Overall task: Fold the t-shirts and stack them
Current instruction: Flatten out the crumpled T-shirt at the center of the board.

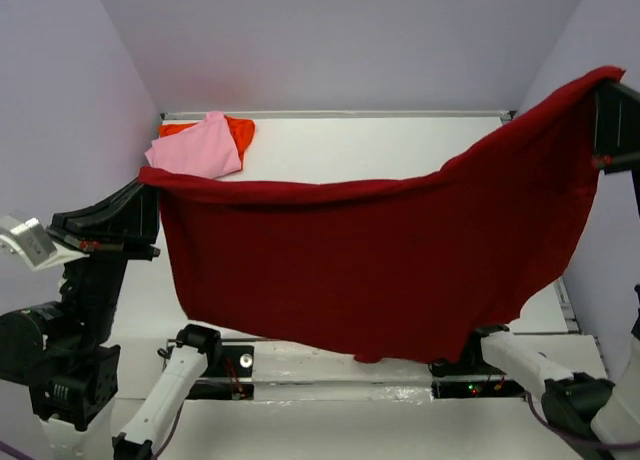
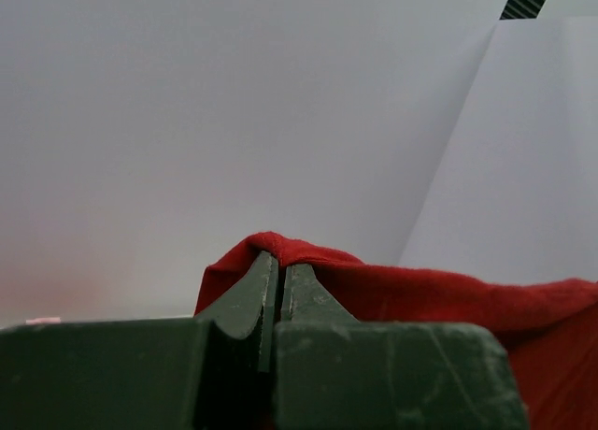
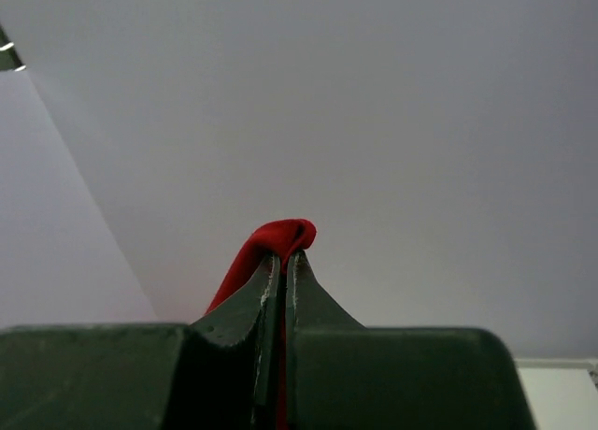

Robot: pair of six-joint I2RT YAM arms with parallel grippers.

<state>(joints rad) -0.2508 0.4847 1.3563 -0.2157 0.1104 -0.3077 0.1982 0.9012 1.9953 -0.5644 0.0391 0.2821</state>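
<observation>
I have the left gripper (image 2: 278, 259) and the right gripper (image 3: 285, 254) each pinched tight on an edge of the crimson t-shirt (image 1: 370, 270), which hangs spread between them above the table (image 1: 380, 145). At the table's far left corner the pink t-shirt (image 1: 195, 148) lies folded on the orange-red t-shirt (image 1: 240, 130). I judge two of the three done, with the crimson one not yet folded or stacked.
</observation>
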